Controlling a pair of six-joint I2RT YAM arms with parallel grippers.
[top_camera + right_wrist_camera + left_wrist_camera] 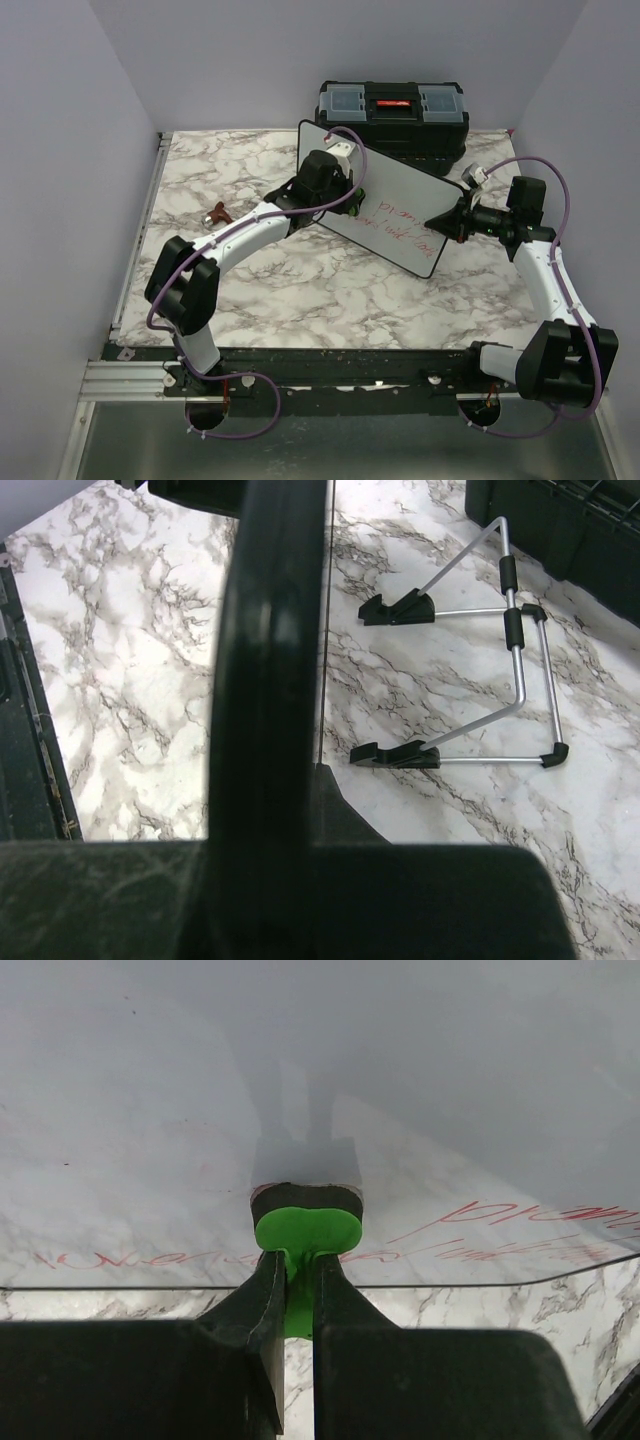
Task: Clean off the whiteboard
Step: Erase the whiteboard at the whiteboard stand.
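Observation:
The whiteboard (400,215) stands tilted on the marble table, with red handwriting (405,225) on its right half. My left gripper (352,196) is shut on the green handle of a small eraser (307,1222). The eraser's black pad lies against the board's face (180,1110), just left of the red writing (520,1222). My right gripper (446,218) is shut on the board's right edge. In the right wrist view that edge shows as a thick black frame (270,650) running up between my fingers (335,800).
A black toolbox (392,112) with a red latch sits behind the board at the back of the table. A folding wire stand (500,680) with black feet rests on the marble behind the board. A small reddish-brown object (217,213) lies at the left.

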